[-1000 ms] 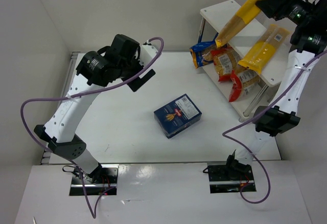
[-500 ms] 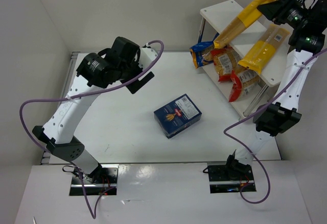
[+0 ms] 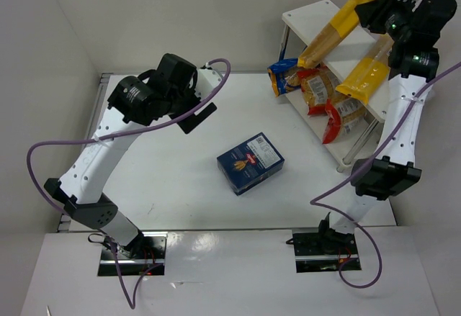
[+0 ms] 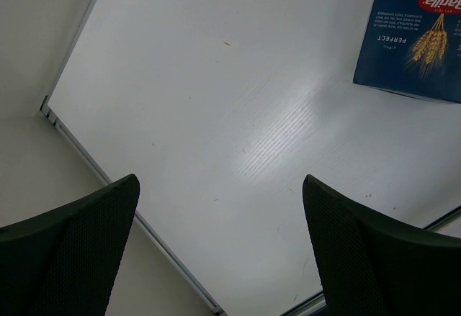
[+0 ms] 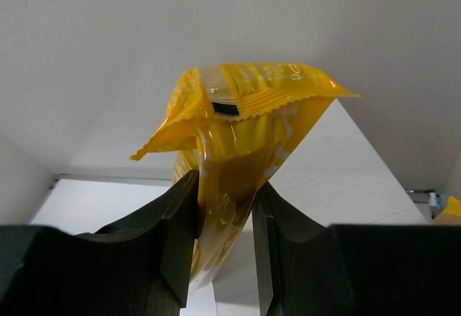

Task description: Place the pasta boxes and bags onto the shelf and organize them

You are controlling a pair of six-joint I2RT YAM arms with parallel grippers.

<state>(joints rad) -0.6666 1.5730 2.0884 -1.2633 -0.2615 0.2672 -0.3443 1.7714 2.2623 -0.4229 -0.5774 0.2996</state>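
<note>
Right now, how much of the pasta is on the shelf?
Done: one spaghetti bag lies on the shelf, short bags on its lower tier. In hand: the right hand clamps a second spaghetti bag tilted over the top. Left: the blue box on the table; the left hand is open.

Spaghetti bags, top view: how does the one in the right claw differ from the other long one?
The held spaghetti bag is pinched at its crimped end by the right claw; the second spaghetti bag is free. The held one slants, raised at the claw end; the second lies on the shelf top. Both are long, narrow and yellow-orange.
</note>
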